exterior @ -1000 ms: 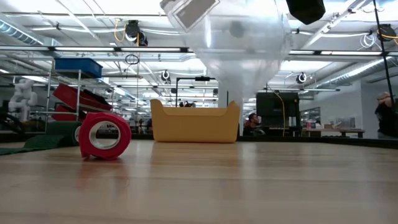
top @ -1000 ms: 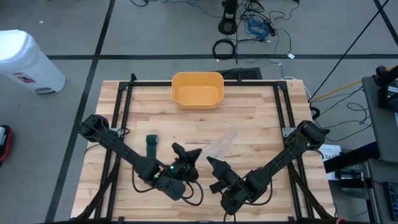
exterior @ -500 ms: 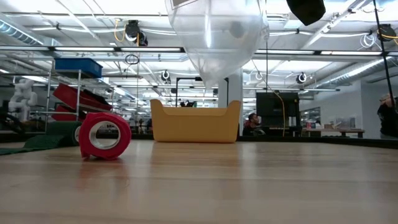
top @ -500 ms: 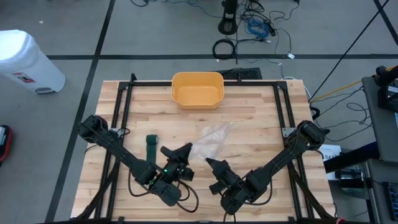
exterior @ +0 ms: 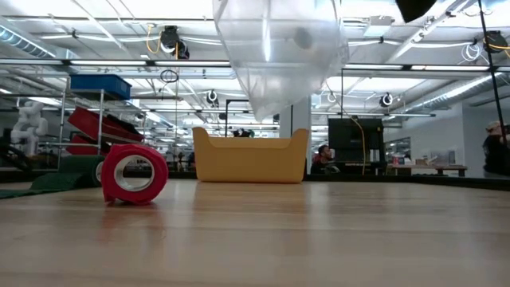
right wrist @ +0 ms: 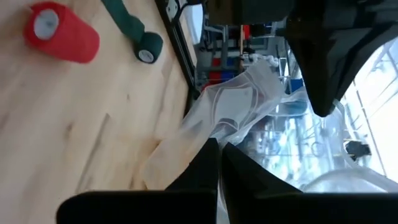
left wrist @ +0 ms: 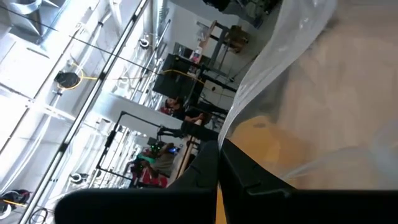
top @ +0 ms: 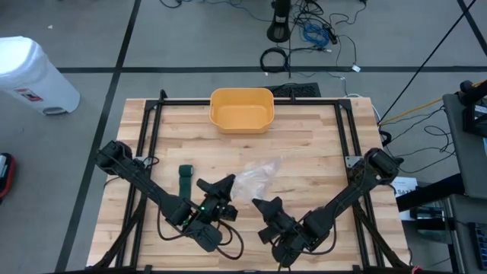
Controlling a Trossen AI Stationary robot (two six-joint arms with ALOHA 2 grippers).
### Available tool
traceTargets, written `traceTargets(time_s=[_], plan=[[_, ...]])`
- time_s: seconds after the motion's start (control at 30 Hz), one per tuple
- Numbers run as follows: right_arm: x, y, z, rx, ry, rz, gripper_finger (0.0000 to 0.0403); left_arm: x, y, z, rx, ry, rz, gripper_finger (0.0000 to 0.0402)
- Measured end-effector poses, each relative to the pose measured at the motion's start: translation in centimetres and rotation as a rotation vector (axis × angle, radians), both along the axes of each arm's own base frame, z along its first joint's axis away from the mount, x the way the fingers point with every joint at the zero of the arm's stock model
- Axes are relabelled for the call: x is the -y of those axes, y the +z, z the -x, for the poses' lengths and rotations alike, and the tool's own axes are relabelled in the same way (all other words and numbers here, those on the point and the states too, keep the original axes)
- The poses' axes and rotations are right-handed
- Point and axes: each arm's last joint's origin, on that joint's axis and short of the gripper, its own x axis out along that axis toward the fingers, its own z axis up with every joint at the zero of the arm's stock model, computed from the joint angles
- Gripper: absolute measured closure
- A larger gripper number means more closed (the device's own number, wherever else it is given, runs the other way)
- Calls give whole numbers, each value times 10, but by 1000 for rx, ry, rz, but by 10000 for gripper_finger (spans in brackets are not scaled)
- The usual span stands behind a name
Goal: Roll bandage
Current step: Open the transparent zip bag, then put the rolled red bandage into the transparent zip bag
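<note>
A clear plastic bag (top: 257, 175) hangs above the table's middle, with my left gripper (top: 230, 182) shut on it. In the low view the bag (exterior: 279, 56) bulges down from the top edge, clear of the wood. My right gripper (top: 257, 204) is shut just on the near right of the bag, and I see the bag's film between its fingers. A green bandage (top: 185, 179) lies partly unrolled on the table to the left, its rolled end (right wrist: 149, 50) on the wood. A red bandage roll (exterior: 134, 173) rests on its side; the left arm hides it in the high view. My left gripper pinches the bag's film at an edge (left wrist: 239, 124) between its two shut fingers. The fingers come roughly level from the table's near left. The bag spreads away past the fingertips and hangs lifted clear of the table.
A yellow bin (top: 215, 114) stands at the far middle of the table. A black frame (top: 152, 137) runs along the table's sides. The near half of the wood in front of the low camera is bare.
My left gripper has turned at the wrist and swung slightly toward the table's left, drawing the bag with it. The bag has gathered from a wide round bulge into a narrower hanging shape further left. My right gripper has rolled in place.
</note>
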Motion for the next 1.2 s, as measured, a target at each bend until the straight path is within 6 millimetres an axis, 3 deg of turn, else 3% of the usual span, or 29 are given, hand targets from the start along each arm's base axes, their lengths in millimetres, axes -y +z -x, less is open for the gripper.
traceTargets(time_s=[0.33, 0.67, 0.93, 1.07, 1.2], plan=[[-12, 0, 9, 91, 6, -126, 399, -1, -3, -5, -52, -131, 74, 398], [-15, -2, 10, 222, -10, -425, 344, -4, -10, -2, -102, -139, 76, 398], [-24, -7, 12, 201, 34, -672, 320, -14, -25, 9, -154, -121, 122, 398], [-25, -20, 4, 241, -1, -745, 313, -17, -27, 11, -164, -109, 123, 398], [-26, -42, -16, 279, -5, -818, 304, -18, -28, 10, -173, -125, 163, 398]])
